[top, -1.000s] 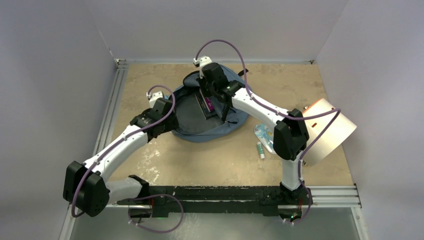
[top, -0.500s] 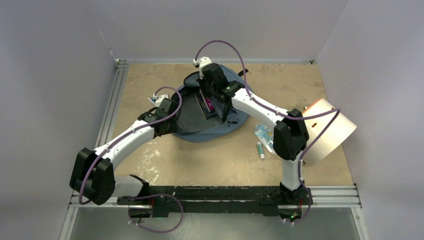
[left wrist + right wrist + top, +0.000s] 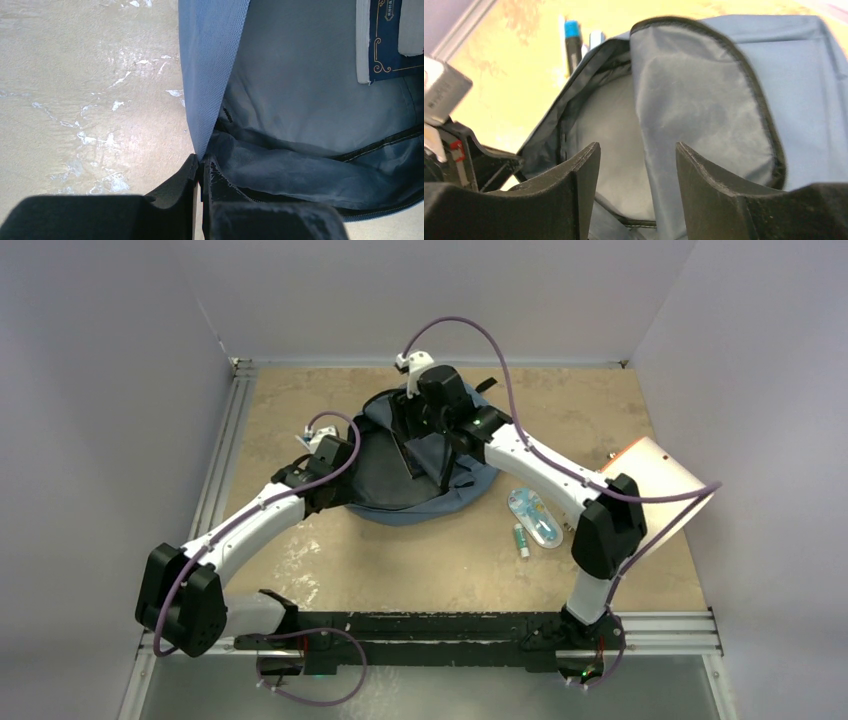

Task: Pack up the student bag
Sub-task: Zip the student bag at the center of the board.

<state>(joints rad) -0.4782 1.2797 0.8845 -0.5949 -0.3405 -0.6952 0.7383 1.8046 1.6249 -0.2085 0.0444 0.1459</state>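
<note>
The student bag, slate-blue with black zippers, lies open in the middle of the table. My left gripper is shut on the fabric edge of the student bag's left side, by the opening. Inside lies a navy book with white pages. My right gripper hangs open over the student bag's far part, nothing between its fingers, the grey lining below it. From above, the right gripper sits over the top of the opening.
A clear pouch and a green-capped stick lie right of the bag. A beige folder sits at the right edge. A blue-capped pen lies on the table beyond the bag. Walls close in on three sides.
My left gripper moved in to the bag's left edge and shut on it. My right gripper opened and rose a little.
</note>
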